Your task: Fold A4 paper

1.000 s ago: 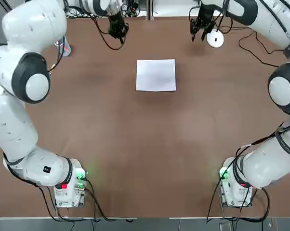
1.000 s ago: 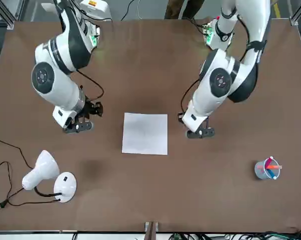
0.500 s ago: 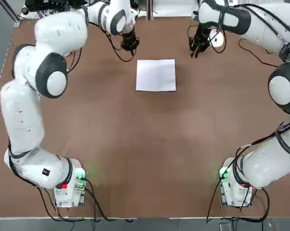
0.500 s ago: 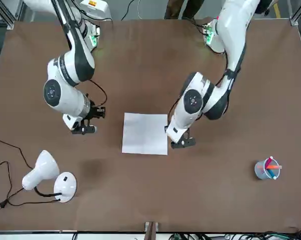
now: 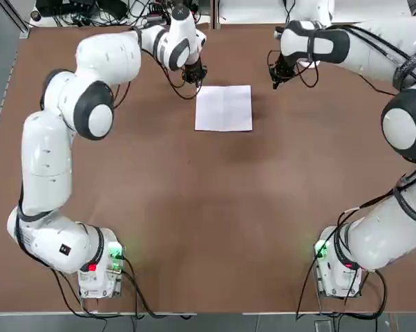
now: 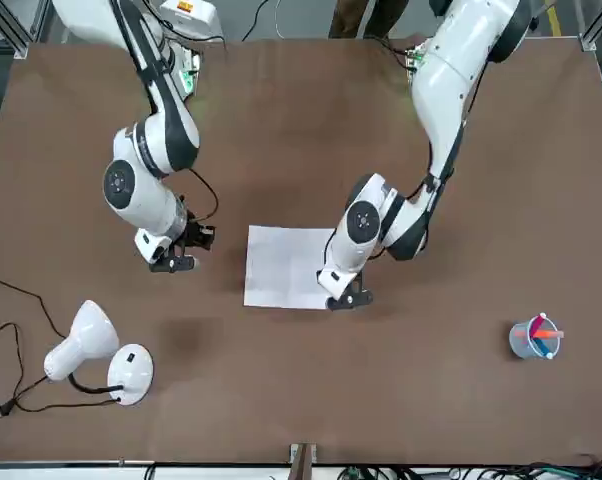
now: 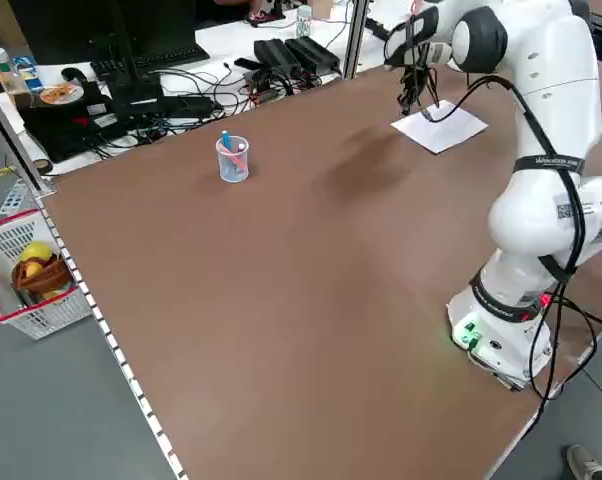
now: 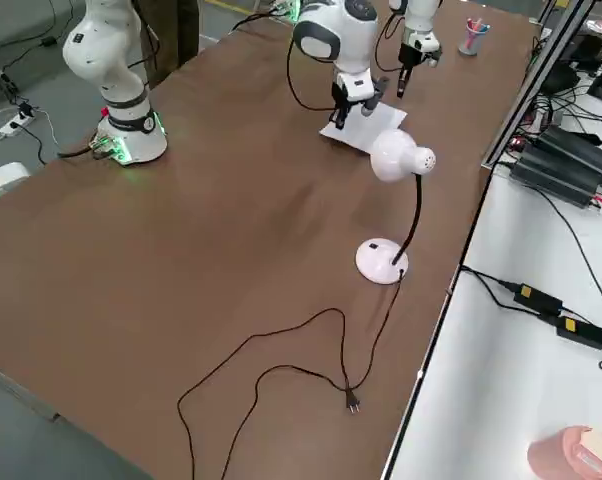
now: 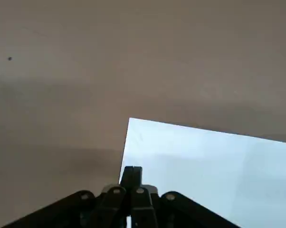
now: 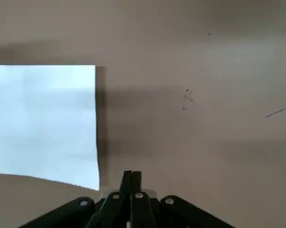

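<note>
1. Paper lies flat on the bench, far side from the bases, roughly centred between my two arms.
2. Left pincer sits at the paper's far-left corner; the left wrist view shows its fingers pressed together, tip right at the left edge.
3. Right pincer is also pressed together, holding nothing, just beside the far-right corner but off the sheet; bare bench lies under it.
4. Left is nearer, so I judge it reaches first. The paper's long axis runs left-to-right; I cannot tell it reliably.
</note>
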You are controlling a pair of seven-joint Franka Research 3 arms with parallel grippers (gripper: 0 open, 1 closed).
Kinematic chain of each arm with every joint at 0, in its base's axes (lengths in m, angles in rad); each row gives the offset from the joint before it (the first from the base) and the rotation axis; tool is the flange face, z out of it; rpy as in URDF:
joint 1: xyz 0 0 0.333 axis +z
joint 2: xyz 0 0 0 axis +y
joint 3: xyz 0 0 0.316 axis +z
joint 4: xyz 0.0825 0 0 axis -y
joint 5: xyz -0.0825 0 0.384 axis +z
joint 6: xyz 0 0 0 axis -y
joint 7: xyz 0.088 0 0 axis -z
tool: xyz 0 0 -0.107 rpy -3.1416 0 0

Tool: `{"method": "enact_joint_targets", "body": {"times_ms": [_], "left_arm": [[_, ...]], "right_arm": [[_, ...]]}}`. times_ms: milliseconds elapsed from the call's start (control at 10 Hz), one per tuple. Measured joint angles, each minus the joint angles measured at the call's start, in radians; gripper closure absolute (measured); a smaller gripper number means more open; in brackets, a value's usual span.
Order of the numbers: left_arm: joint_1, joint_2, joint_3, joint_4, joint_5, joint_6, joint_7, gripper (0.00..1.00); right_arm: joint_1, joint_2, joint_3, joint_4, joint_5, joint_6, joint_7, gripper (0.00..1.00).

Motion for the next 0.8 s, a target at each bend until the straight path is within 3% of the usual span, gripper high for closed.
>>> {"method": "enact_joint_targets", "body": {"times_ms": [400, 800], "left_arm": [[-0.053, 0.046, 0.041, 0.012, 0.000, 0.044, -0.034, 0.99], [-0.054, 0.077, 0.046, 0.014, 0.006, 0.070, -0.034, 0.99]], "right_arm": [[-0.006, 0.097, 0.030, -0.029, 0.101, 0.102, -0.023, 0.99], [-0.107, 0.159, 0.114, -0.031, 0.159, 0.128, -0.150, 0.99]]}}
